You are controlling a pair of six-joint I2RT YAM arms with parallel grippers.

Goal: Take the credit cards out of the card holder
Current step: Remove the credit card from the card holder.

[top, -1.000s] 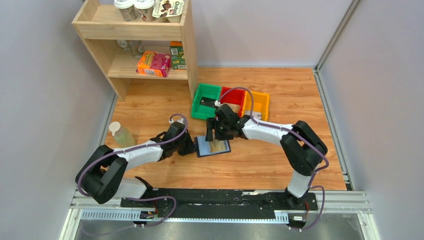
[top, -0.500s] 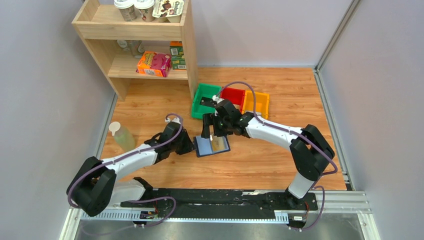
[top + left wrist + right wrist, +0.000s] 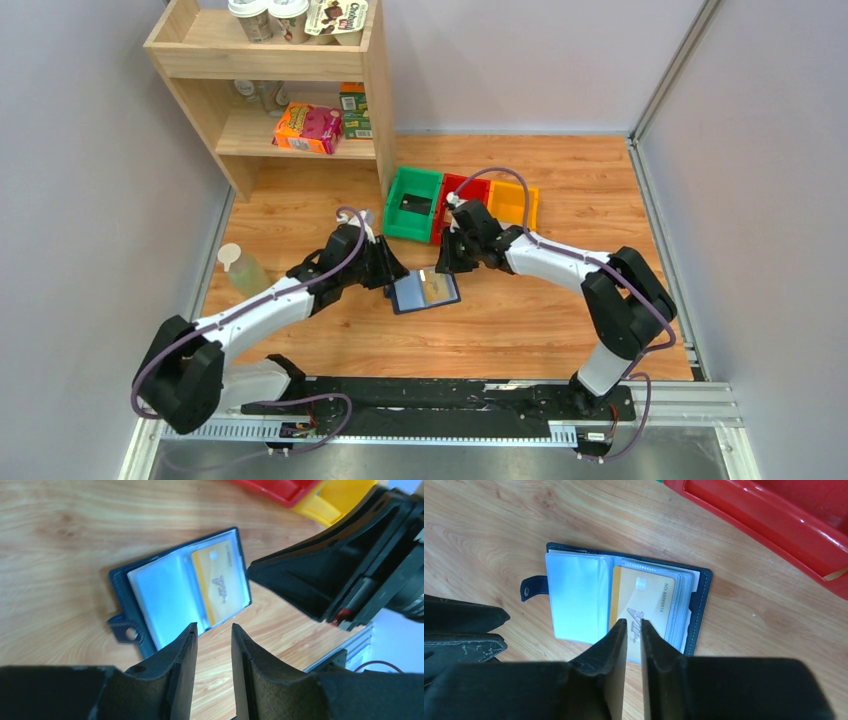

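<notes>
- Right claw (image 3: 633, 630): the jaws stand only a slit apart with nothing between them, poised over the gold card (image 3: 646, 597). Whether it touches the card cannot be told.
- Left claw (image 3: 214, 642): the jaws are a little apart and empty. It hangs just beside the card holder (image 3: 175, 595) and does not pin it.
- The card holder lies open about mid-table (image 3: 300, 215), nearer the red bin than the near edge. The gold card sits in one clear sleeve, and the sleeve by the snap tab looks empty.
- Risk: with the holder unpinned, a pull on the card would likely drag the whole wallet along.
- Risk: jaws this narrow may pinch sleeve and card together, or skid off the flat card.
- Risk: the claws work close together and could collide.
- Views: the right wrist view shows further sleeves stacked under the gold card, which the top view cannot resolve. Only the top view shows both arms converging from opposite sides.
</notes>
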